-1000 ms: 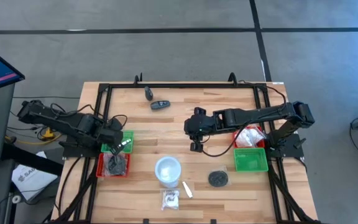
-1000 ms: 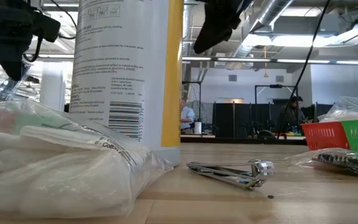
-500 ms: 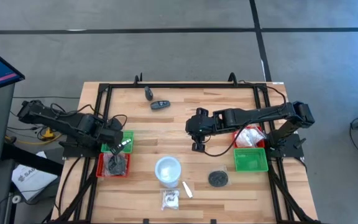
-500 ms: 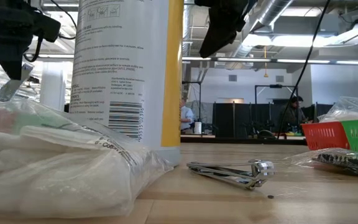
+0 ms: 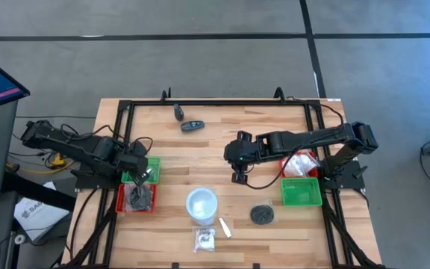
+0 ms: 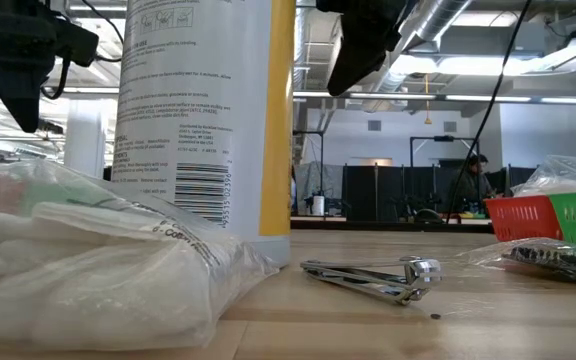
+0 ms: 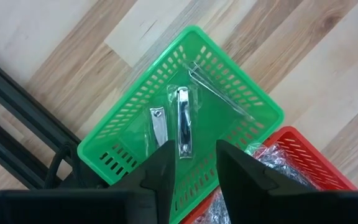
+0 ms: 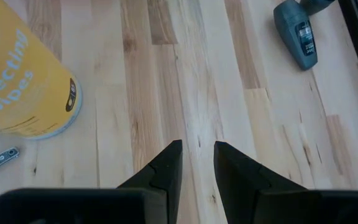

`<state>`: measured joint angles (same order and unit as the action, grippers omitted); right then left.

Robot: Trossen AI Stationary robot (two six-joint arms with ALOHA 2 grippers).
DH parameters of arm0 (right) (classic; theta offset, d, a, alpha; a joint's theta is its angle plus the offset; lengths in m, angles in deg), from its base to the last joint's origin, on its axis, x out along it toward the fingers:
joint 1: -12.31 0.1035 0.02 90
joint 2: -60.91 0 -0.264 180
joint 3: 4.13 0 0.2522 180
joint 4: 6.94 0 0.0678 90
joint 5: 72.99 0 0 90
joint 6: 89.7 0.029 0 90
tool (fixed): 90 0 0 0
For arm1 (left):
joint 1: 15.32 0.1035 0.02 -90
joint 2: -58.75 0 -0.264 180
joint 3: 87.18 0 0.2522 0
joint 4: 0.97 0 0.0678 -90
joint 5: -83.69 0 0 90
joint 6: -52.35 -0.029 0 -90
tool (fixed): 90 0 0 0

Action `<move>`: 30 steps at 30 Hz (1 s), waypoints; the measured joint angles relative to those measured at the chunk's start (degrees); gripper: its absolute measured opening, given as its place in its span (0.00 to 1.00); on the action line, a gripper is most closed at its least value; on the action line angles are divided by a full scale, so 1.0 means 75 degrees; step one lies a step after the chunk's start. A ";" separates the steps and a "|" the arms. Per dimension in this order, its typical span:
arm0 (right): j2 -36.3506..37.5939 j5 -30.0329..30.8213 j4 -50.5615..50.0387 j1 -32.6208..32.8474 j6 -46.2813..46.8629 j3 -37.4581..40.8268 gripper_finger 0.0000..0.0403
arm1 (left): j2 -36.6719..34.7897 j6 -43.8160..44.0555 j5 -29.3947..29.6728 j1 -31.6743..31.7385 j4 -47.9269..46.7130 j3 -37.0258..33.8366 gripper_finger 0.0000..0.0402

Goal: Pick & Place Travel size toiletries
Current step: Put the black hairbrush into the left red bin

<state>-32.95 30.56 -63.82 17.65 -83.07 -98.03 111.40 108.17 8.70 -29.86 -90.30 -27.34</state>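
Observation:
My left gripper [image 7: 194, 163] is open and hovers over the left green tray [image 7: 126, 130]. Two silvery nail clippers [image 7: 182, 121] in a clear wrapper lie flat on that tray's floor. The left red tray [image 5: 124, 202] holds a dark wrapped item [image 5: 139, 198]. My right gripper [image 8: 197, 160] is open above bare wood at mid-table [image 5: 237, 173]. Loose on the table lie a black disc in a wrapper [image 5: 262, 214], white pieces in a wrapper [image 5: 204, 239], a silvery clipper [image 5: 224, 228] and two dark oblong pieces [image 5: 178, 112] [image 5: 192, 125].
A white and yellow wipes canister [image 5: 201, 205] stands near the table's near edge. On the right, a red tray [image 5: 298, 163] holds white wrapped items and a green tray [image 5: 301, 192] sits beside it. A black frame [image 5: 222, 102] rims the table.
A silvery wrapped piece hung below my left gripper in the earlier frames. It has now fallen away and lies in the left green tray. My right gripper has drifted slightly toward the table's right edge.

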 joint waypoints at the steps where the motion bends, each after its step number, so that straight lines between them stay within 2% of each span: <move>1: 0.0000 0.0000 -0.0009 0.0026 0.0025 0.0000 0.21 | 0.0000 0.0000 0.0000 0.0000 0.0003 0.0000 0.27; 12: 0.0000 -0.0025 -0.0285 0.0390 0.0426 0.0001 0.21 | 0.0000 -0.0039 0.0000 -0.0039 0.0616 0.0000 0.27; 23: -0.0006 -0.0026 0.0160 0.1340 0.1601 0.0876 0.21 | 0.0000 -0.1253 0.0396 -0.0343 0.2566 0.0000 0.26; 30: -0.0131 -0.0025 0.0319 0.2070 0.2052 0.0891 0.21 | 0.0003 -0.2010 0.0521 -0.0480 0.3862 0.0000 0.26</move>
<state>-33.94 30.37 -61.42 33.17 -67.68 -91.35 111.42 93.09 12.61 -33.46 -61.34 -27.34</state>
